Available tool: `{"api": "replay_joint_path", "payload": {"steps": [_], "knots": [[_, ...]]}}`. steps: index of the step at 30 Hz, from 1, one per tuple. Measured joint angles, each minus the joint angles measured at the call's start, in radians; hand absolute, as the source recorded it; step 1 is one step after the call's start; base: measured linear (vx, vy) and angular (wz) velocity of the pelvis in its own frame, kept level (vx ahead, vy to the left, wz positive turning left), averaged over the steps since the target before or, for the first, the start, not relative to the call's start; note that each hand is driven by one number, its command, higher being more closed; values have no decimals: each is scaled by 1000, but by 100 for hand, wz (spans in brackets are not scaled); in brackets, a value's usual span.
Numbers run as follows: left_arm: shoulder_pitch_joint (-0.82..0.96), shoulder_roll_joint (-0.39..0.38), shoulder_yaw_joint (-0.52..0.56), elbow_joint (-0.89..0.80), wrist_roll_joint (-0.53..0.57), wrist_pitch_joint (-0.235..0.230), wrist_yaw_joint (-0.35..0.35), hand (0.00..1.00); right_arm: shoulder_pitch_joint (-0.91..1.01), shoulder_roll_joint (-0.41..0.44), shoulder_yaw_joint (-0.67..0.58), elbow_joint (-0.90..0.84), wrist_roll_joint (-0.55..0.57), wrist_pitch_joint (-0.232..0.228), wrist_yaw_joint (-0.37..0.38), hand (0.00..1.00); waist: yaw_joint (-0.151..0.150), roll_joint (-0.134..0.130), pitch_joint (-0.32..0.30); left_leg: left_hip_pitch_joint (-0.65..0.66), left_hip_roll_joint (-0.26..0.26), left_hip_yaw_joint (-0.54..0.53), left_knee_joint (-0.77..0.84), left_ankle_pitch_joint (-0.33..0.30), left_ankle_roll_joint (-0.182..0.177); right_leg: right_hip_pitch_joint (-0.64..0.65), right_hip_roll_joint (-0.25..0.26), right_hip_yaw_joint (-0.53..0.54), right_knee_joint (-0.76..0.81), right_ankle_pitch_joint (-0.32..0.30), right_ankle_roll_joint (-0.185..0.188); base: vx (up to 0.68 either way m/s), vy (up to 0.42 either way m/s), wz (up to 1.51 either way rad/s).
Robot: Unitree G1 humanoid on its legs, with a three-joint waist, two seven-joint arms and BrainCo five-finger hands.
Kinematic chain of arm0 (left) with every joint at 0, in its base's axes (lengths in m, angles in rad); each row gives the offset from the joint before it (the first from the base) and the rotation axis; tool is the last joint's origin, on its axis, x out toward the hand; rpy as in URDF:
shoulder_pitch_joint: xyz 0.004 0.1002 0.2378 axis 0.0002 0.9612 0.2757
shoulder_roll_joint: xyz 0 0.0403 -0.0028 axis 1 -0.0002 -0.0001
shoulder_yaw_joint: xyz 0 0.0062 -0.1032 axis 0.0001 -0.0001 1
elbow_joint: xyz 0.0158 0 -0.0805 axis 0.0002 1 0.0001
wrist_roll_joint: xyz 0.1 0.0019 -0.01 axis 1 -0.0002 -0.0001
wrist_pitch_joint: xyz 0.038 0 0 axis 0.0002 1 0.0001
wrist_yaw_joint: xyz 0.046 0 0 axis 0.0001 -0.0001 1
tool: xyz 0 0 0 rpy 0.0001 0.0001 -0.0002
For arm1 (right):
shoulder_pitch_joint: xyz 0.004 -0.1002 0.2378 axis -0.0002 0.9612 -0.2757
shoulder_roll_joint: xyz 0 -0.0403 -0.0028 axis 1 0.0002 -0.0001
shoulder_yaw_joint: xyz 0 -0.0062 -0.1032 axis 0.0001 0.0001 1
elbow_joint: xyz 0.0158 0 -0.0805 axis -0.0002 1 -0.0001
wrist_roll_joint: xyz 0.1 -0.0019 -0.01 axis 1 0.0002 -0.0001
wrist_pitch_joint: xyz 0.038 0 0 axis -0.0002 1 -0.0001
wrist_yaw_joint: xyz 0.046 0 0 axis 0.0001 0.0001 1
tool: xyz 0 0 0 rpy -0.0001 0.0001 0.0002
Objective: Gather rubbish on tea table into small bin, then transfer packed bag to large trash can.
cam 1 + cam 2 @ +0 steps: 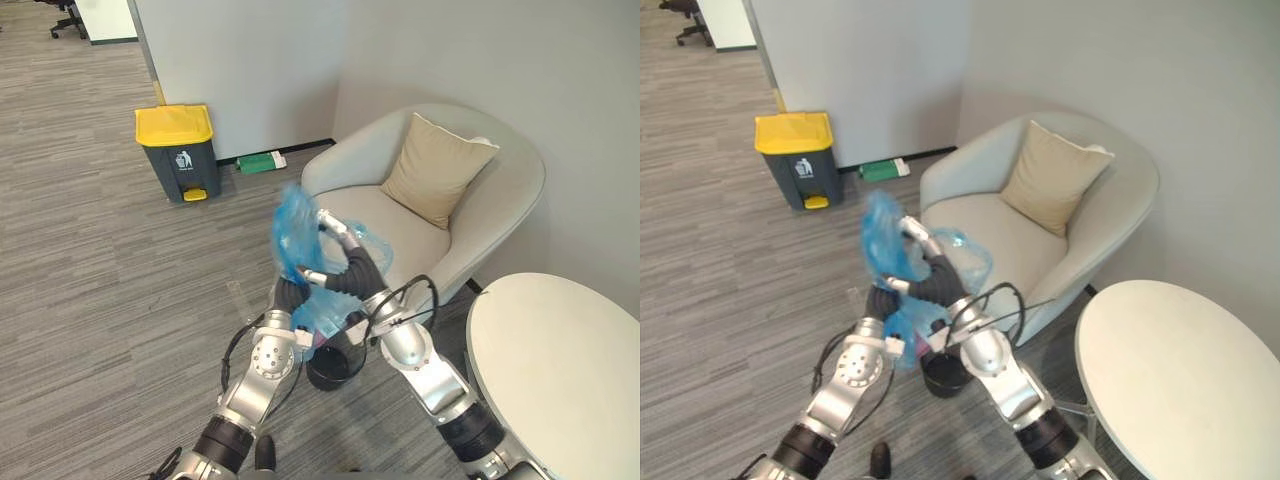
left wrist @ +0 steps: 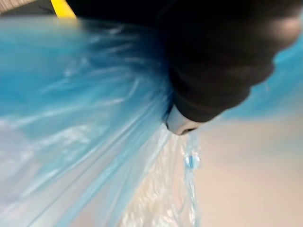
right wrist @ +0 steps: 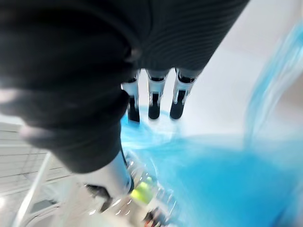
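A blue plastic bag [image 1: 293, 235] is held up in front of me over the small black bin [image 1: 335, 368] on the floor. Its lower bunch [image 1: 322, 315] hangs just above the bin's rim. My right hand [image 1: 338, 236] reaches into the bag's upper folds with straight fingers [image 3: 152, 99] and the thumb apart; bits of rubbish show through the plastic in the right wrist view. My left hand [image 1: 290, 292] is raised beneath the bag, its fingers buried in the blue plastic [image 2: 85, 118]. The large grey trash can [image 1: 178, 150] with a yellow lid stands by the wall, far left.
A beige armchair [image 1: 500, 205] with a tan cushion [image 1: 435, 170] stands just behind the bag. The round white tea table [image 1: 560, 370] is at my right. A green box [image 1: 260, 161] lies against the wall beside the trash can. Grey carpet [image 1: 90, 280] stretches toward the can.
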Motion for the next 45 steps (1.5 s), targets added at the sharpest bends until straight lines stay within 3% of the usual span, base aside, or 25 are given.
{"api": "replay_joint_path", "payload": {"steps": [8,16,21,30,36,41,45], "knots": [[78,-10,62,-31,-18,-2,-2,100,141,-11,-182,-110,-48,-17,-70,0,-10,11,4,2,-4,1,-1,-1,2,2,-5,-1,-2,-3,-3,0,0,0],[181,-39,119,-32,-59,-3,-18,100,331,144,-388,-156,15,-28,-119,0,-16,31,6,1,-12,1,0,-6,8,2,-15,-5,-2,-6,2,0,0,0],[239,-57,179,-7,-112,-5,-40,100,406,212,-463,50,78,-23,-117,0,-22,33,7,1,-12,1,0,-6,8,3,-15,-6,-3,-7,3,0,0,0],[268,-57,209,309,-213,-5,-92,100,422,248,-544,541,213,9,-105,0,-21,69,12,34,-8,0,-5,-31,2,43,-19,-9,-14,-19,17,0,0,0],[272,-56,265,496,-251,-6,-100,100,401,249,-565,829,318,9,-73,0,-17,65,34,73,-10,-2,-5,-46,-3,82,-21,-12,-6,-33,20,44,-15,3],[277,-56,275,597,-273,-6,-104,100,399,248,-574,965,368,11,-51,0,-13,61,53,96,-13,-11,-5,-46,-2,107,-21,-16,-2,-44,15,63,-24,4],[285,-60,276,640,-274,-6,-117,100,401,248,-574,976,404,13,-37,0,-13,62,63,106,-13,-16,-3,-51,-4,120,-20,-20,2,-53,13,42,-31,4]]}}
